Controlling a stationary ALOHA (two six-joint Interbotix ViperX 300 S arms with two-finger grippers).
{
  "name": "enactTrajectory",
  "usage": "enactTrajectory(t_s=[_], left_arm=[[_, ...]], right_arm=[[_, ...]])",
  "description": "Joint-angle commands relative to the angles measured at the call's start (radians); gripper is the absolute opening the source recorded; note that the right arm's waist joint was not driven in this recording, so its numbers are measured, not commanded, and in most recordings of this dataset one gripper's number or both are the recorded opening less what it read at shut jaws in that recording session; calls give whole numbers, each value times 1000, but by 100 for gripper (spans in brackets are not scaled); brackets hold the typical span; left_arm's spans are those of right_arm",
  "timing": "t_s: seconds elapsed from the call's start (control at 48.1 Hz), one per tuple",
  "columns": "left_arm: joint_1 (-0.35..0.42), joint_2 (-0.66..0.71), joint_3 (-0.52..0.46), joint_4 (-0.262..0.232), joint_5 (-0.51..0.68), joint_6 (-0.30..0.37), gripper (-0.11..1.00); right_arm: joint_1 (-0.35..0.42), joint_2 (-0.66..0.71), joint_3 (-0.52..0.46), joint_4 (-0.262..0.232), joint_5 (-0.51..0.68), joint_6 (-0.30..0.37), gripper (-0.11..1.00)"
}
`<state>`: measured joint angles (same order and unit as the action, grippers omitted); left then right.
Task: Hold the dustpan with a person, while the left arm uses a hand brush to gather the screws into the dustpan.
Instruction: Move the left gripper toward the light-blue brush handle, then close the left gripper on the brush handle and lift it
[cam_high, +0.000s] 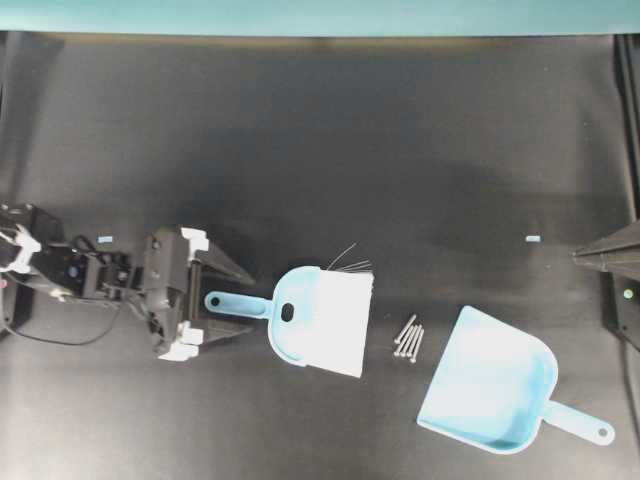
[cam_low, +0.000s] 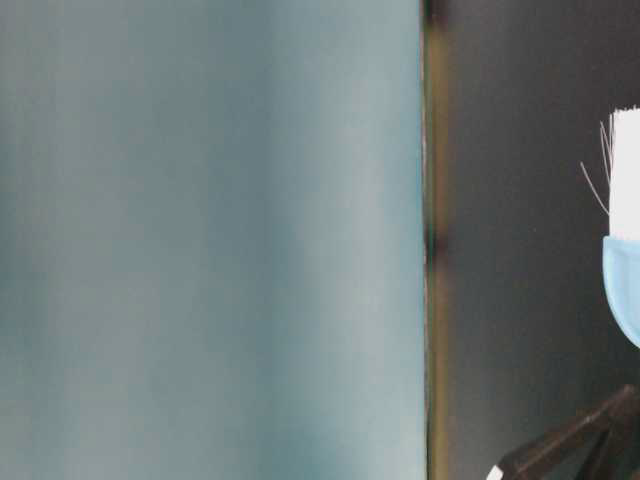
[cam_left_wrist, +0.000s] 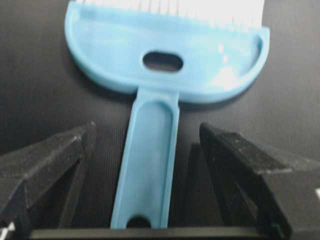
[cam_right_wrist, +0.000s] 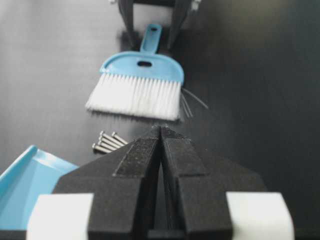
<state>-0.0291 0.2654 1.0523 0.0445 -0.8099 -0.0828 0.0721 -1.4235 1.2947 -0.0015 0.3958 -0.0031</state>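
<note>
The light blue hand brush (cam_high: 325, 318) lies flat on the black mat, white bristles toward the right. My left gripper (cam_high: 250, 301) is open, one finger on each side of the brush handle (cam_left_wrist: 150, 165) without touching it. Both fingers (cam_left_wrist: 235, 155) rest low by the mat. Several silver screws (cam_high: 409, 338) lie side by side between the bristles and the dustpan (cam_high: 490, 385), whose wide lip faces them. My right gripper (cam_high: 578, 257) sits at the right edge, shut and empty, its tips (cam_right_wrist: 161, 129) pointing at the brush (cam_right_wrist: 142, 75). The person is out of view.
A teal wall (cam_high: 320, 15) runs along the far edge of the mat. A small pale tape mark (cam_high: 532, 239) lies near the right gripper and another (cam_high: 105, 238) by the left arm. Stray pale hairs (cam_high: 350, 262) stick out from the bristles.
</note>
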Motion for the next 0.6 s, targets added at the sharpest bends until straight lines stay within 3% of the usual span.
enactTrajectory(t_s=[0.0, 0.353, 0.582], left_arm=[[-6, 20, -25, 3, 34, 2, 81], [-8, 32, -52, 3, 130, 28, 76], [-17, 29, -52, 2, 137, 37, 35]], right_arm=[[0, 5, 0, 0, -3, 9, -1], [0, 3, 20, -2, 11, -12, -1], [0, -5, 34, -15, 66, -12, -1]])
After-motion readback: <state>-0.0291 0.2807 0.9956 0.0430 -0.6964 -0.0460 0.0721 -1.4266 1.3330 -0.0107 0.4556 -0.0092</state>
